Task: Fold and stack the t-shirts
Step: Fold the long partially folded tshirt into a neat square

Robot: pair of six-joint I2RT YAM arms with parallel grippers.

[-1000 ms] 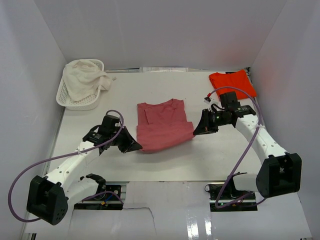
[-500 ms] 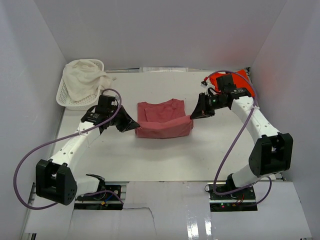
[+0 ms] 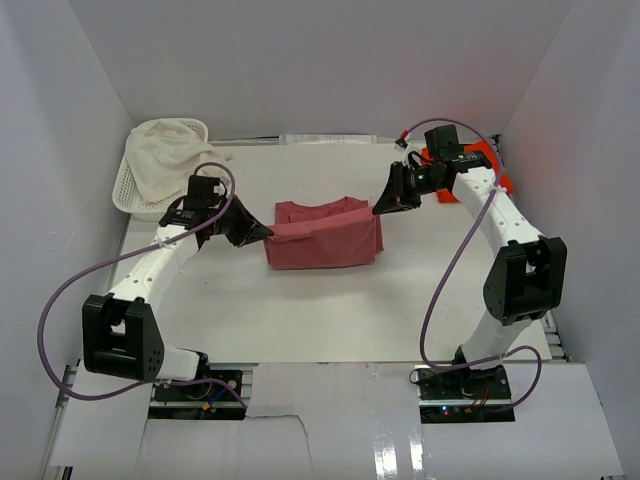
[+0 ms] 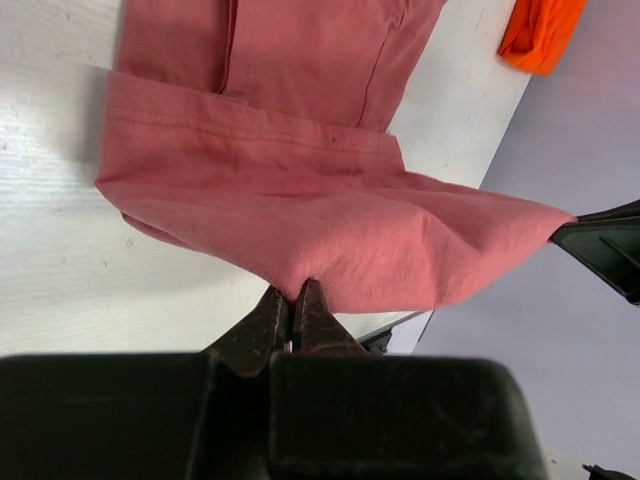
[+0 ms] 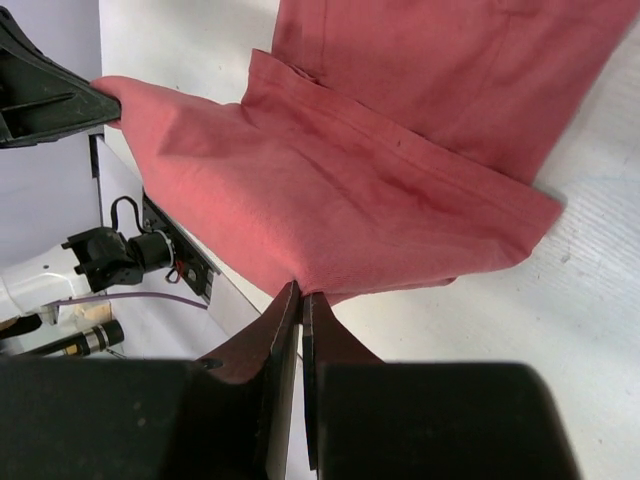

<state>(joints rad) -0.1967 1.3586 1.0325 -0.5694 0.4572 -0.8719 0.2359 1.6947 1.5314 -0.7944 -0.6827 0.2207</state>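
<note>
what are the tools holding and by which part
Both hold the rose-red t-shirt by its lifted edge: the left tool pinches one corner, the right tool the other.

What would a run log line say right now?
rose t-shirt: mid-fold | left end effector: shut on folded-edge corner | right end effector: shut on other corner | orange t-shirt: far right

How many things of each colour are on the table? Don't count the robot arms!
rose-red t-shirt: 1
orange t-shirt: 1
white basket: 1
white cloth in the basket: 1
Total: 4
</note>
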